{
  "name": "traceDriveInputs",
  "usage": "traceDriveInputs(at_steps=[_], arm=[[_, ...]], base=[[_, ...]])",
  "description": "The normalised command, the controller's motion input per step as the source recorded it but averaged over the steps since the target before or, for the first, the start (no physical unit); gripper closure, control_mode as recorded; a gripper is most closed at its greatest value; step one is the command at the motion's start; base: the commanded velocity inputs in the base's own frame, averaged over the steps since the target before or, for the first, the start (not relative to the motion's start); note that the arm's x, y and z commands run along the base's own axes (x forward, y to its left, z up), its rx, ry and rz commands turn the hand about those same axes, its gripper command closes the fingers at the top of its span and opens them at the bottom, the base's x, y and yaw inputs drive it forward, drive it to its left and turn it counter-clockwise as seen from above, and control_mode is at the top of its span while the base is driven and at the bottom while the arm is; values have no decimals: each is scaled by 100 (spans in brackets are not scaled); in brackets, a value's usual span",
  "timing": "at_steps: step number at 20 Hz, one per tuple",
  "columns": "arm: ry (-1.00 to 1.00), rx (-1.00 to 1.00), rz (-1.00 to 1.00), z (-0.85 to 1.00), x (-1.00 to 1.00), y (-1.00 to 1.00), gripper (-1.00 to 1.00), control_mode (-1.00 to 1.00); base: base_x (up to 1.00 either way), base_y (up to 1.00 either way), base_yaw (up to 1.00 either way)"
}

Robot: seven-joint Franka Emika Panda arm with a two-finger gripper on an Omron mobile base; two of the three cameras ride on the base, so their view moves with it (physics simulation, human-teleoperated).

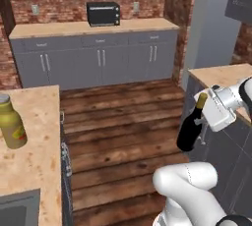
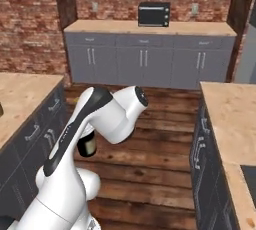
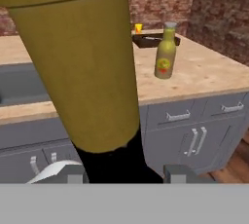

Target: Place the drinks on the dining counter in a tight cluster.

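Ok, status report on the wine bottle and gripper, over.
Gripper shut on wine bottle, carried above the floor. Yellow-olive bottle upright on dining counter. Nothing blocking.

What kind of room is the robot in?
It looks like a kitchen: grey cabinets under a wooden counter, a black toaster oven against a brick wall, and a steel sink set into the dining counter.
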Motion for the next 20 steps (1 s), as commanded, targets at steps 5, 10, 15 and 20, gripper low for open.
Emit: traceDriveInputs(at_steps=[5, 10, 15, 20], arm=[[0, 0, 0, 0, 0, 0, 100, 100], [0, 0, 0, 0, 0, 0, 100, 100], [0, 0, 0, 0, 0, 0, 100, 100], [0, 0, 0, 0, 0, 0, 100, 100]], base=[[100, -43, 48], [100, -60, 40], [99, -72, 59], [36, -71, 66]])
